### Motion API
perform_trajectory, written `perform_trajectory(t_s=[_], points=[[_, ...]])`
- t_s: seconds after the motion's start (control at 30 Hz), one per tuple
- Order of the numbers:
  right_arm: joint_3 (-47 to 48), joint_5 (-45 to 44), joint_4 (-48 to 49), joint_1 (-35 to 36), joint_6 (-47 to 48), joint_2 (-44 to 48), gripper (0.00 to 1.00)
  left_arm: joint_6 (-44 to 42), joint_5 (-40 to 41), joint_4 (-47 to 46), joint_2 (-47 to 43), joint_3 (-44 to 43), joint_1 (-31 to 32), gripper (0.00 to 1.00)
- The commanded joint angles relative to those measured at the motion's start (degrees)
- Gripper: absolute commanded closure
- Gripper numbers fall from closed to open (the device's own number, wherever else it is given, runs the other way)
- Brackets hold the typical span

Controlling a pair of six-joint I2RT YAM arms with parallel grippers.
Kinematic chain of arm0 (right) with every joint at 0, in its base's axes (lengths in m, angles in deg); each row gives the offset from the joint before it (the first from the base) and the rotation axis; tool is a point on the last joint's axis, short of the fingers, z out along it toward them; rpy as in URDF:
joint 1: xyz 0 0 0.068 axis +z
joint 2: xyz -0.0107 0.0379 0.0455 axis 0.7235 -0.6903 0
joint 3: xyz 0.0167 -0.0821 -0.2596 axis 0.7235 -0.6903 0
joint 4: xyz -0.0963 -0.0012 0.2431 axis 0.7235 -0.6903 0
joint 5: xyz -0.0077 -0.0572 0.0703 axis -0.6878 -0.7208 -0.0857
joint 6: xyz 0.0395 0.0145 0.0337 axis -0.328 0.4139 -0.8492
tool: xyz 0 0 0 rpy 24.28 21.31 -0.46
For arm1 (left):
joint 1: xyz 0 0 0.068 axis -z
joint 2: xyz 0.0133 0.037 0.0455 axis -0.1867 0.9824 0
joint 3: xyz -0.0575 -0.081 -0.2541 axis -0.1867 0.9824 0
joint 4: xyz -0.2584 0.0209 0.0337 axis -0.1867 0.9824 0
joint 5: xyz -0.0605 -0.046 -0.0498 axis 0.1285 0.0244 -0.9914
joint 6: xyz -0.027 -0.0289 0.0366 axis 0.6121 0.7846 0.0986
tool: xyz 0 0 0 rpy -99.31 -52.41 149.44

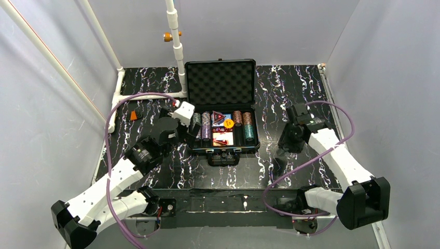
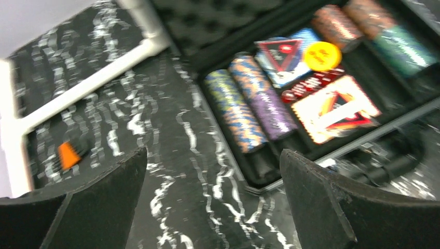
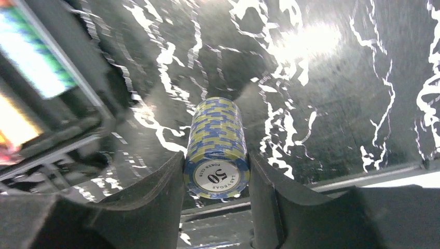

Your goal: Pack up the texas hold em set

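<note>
— So, what has your right claw got?

— My right gripper (image 3: pixel 217 168) is clamped on a short stack of yellow-and-blue chips (image 3: pixel 215 137). There is one pad on each side of the roll, and the "50" face is turned toward my wrist camera. Gripping across the rims presses the chips into one roll, so I judge none will fan out when I carry it.

— Where is that, relative to the case?

— Out over the marbled table (image 3: pixel 332 98), just to the right of the black case (image 1: pixel 224 150). I can't tell whether the roll is clear of the tabletop. The case lies open with its foam lid (image 1: pixel 220 83) upright at the back, which leaves the tray reachable from above.

— What's packed so far?

— Chip rows (image 2: pixel 249 106) lie on their sides in the channels. The card decks (image 2: pixel 334 109) sit in the middle, with an orange disc (image 2: pixel 321 55) on top of them. Since the rows lie sideways, I think my roll is turned the right way to drop into a channel. A dark gap shows at the near end of the left rows.

— And your left?

— My left gripper (image 2: pixel 212 155) hangs by the case's left edge, fingers spread wide, holding nothing. My guess is that it's placed there to steady the case or fold the lid down afterwards. The small orange block (image 2: pixel 67 154) off to the left doesn't look like part of the set.
</note>
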Motion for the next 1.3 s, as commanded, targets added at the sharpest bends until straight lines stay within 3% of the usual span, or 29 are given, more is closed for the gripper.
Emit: perform_trajectory(t_s=[0.0,0.1,0.2,0.47,0.97,1.27], points=[[8.6,2.6,0.4,-0.2,2.3,1.2,0.88,-0.6,-21.2,-8.4,-2.2,4.2,0.3,0.01],[11.5,5.7,0.2,-0.2,4.0,1.2,0.88,-2.6,-31.1,-12.8,-1.7,6.0,0.3,0.01],[13.4,11.1,0.3,-0.2,6.6,0.1,0.88,-3.5,-35.7,-15.9,0.2,6.6,0.3,0.01],[18.4,26.2,0.1,-0.2,14.4,-4.3,0.91,-8.7,-52.8,-13.2,6.3,3.5,0.3,0.05],[20.2,41.9,7.9,3.7,18.5,-4.9,0.91,-5.5,-64.9,-10.5,12.2,-1.3,0.6,0.15],[19.0,47.6,13.0,5.4,16.3,-4.6,0.92,-3.0,-67.2,-9.6,16.1,-4.3,1.7,0.20]])
